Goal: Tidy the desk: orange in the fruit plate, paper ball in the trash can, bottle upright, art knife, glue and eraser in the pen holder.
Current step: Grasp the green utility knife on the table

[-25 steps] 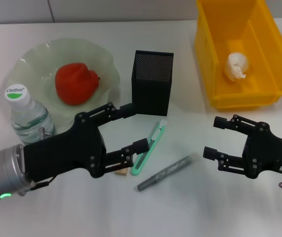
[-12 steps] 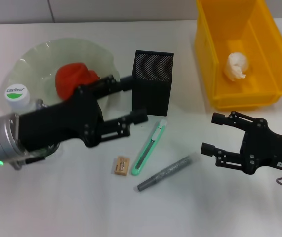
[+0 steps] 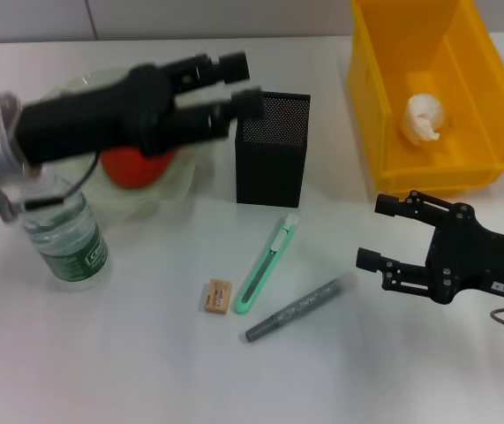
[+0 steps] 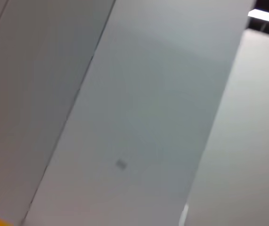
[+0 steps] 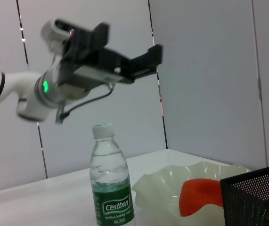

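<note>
Over the desk's far left, above the fruit plate (image 3: 194, 168), hangs the left gripper (image 3: 234, 84), fingers spread wide, gripping nothing. Toward the near right edge hovers the right gripper (image 3: 391, 234), likewise parted and empty, aimed at the scattered bits mid-desk.

Already sorted, by the look of it: orange (image 3: 132, 168) in the plate, paper ball (image 3: 424, 117) in the yellow trash can (image 3: 371, 106), bottle (image 3: 66, 238) standing upright at the left edge.

Left to do, near the front middle: art knife (image 3: 267, 263), glue (image 3: 296, 309) and eraser (image 3: 217, 295), all lying flat, pen holder (image 3: 272, 148) just behind them.

Probably light, all three. Knife: stiff, thin plastic, likely slippery; best pinched across its narrow width at mid-body. Glue: round stick, liable to roll, so same again at the middle. Eraser: small, grippy, low to the desk, needing a deep reach.

Hard to read: left wrist view showing only blank wall; orange partly hidden behind the left arm; own fingers absent from the right wrist view.
</note>
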`<control>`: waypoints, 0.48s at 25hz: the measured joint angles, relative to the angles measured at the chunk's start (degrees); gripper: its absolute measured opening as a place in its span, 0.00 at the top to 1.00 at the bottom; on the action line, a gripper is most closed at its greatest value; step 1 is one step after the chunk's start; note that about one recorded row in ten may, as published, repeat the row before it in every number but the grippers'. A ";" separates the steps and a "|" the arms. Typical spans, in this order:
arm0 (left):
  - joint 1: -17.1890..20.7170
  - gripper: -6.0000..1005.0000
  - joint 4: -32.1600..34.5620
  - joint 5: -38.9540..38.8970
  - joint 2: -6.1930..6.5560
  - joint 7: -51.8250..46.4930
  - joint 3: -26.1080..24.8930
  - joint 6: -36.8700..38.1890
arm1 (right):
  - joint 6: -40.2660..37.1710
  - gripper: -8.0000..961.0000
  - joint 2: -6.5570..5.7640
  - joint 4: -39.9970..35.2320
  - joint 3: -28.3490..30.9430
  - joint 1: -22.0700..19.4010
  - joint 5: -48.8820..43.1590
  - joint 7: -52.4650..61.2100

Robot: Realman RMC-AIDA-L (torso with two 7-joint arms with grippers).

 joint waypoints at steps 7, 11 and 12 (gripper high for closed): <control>-0.42 0.25 18.31 4.47 0.51 -21.65 7.64 -8.69 | 0.46 0.18 -0.13 0.07 0.20 -0.02 0.00 -1.09; -2.04 0.25 26.15 10.45 0.54 -32.29 9.06 -10.09 | 0.72 0.18 -0.14 -0.12 -0.02 -0.25 0.00 -1.30; -2.04 0.25 26.15 10.45 0.54 -32.29 9.06 -10.09 | 0.88 0.18 -0.16 -0.20 -0.02 -0.39 -0.03 -1.42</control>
